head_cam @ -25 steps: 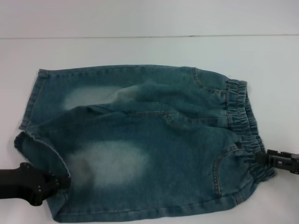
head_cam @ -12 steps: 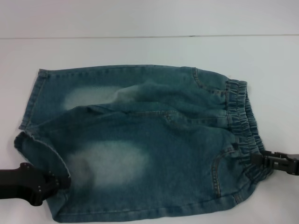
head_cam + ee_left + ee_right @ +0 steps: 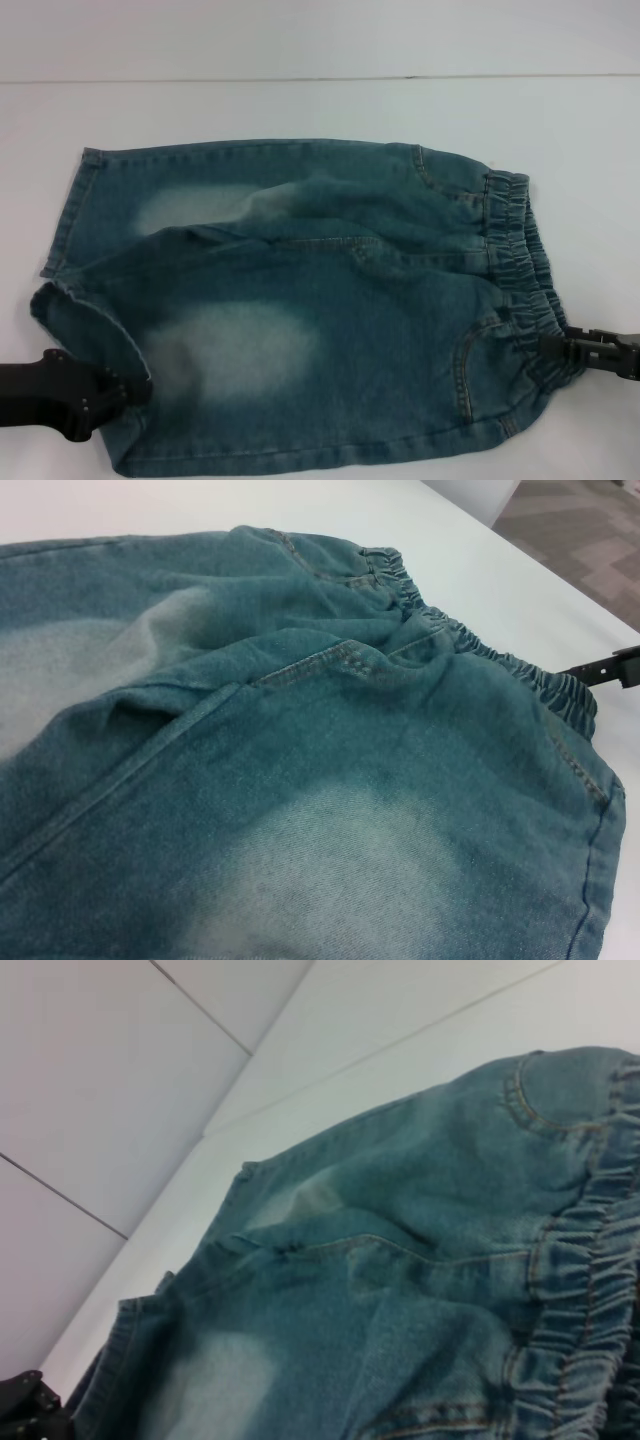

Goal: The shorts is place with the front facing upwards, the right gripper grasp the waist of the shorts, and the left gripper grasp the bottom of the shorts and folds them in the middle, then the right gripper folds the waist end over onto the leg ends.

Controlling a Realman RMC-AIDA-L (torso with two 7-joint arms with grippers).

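Shorts (image 3: 300, 300) (no legible writing) — right gripper (image 3: 556, 350) at waist (image 3: 520, 270)

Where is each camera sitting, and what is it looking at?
Head view: sits up high, looks forward and down on the shorts; the left tool is at the hems, the right tool at the waist.
Left wrist view: low by the hems, looks along the shorts to the waist; its own arm does not show.
Right wrist view: by the waist, looks toward the hems; its own arm does not show.
Shared: each wrist view shows the other arm's tool far off, as well as the shorts.
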